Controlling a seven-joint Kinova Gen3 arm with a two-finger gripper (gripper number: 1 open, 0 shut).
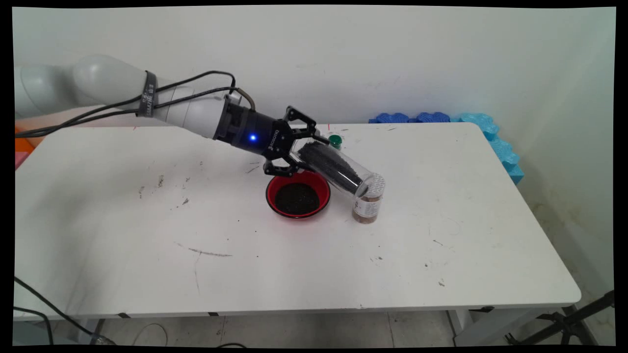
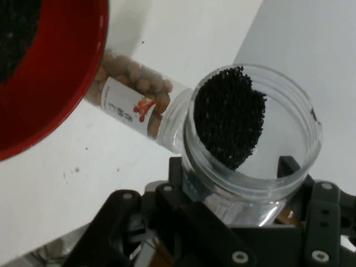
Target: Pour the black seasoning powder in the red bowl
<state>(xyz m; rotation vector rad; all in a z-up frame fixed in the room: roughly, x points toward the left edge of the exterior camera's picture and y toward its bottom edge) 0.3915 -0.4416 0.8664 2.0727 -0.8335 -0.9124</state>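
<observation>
The gripper (image 1: 294, 147) came in from the left, its fingers pressed against the open end of a clear jar (image 1: 338, 168) of small black grains. Gripping it there left the closed end free. The jar lay tilted, closed end lower and pointing right, so the grains lay along its lower side toward that end; in the hand view they banked up against one wall of the jar (image 2: 250, 139).

Just below the gripper sat a red bowl (image 1: 298, 194) on the table (image 1: 122, 235), already holding a dark heap of the same grains. The jar's closed end reached past the bowl's right rim and hung by the top of a small upright bottle (image 1: 367, 206) of brown pellets. Behind the gripper, near the table's far edge, stood a green cap (image 1: 335, 141), well out of the way.
</observation>
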